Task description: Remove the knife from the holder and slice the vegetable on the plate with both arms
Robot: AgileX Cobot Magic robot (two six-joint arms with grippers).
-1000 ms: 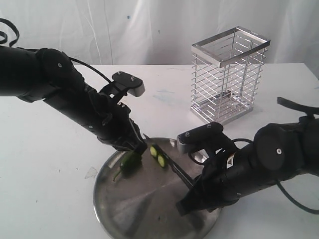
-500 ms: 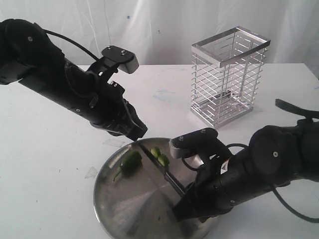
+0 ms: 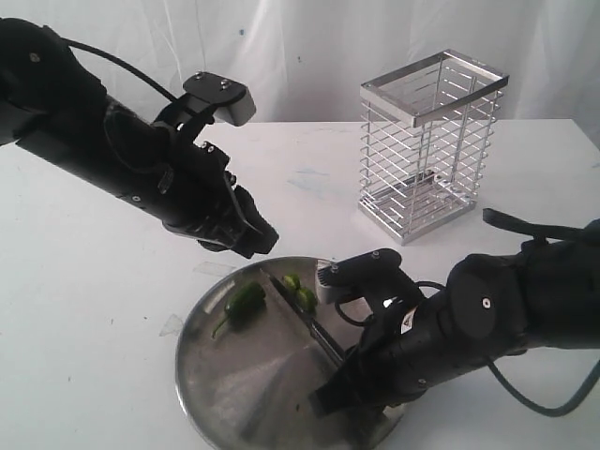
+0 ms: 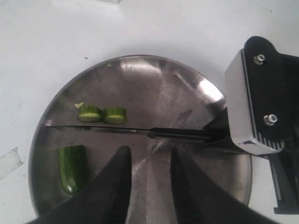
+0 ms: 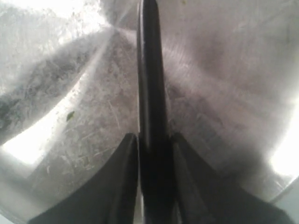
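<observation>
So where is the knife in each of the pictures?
Exterior view: the knife lies slanted over the plate, its handle end in the right claw.
Left wrist view: knife runs across the plate's middle, beside two green slices.
Right wrist view: knife handle, dark bar between the fingers.
Shared landmark: the plate.

Bulky black arms [image 3: 141, 159] with cables, silver screwed brackets, small labels.

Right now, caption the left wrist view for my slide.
Open left gripper above plate; knife lies between two slices and the remaining vegetable.
</observation>
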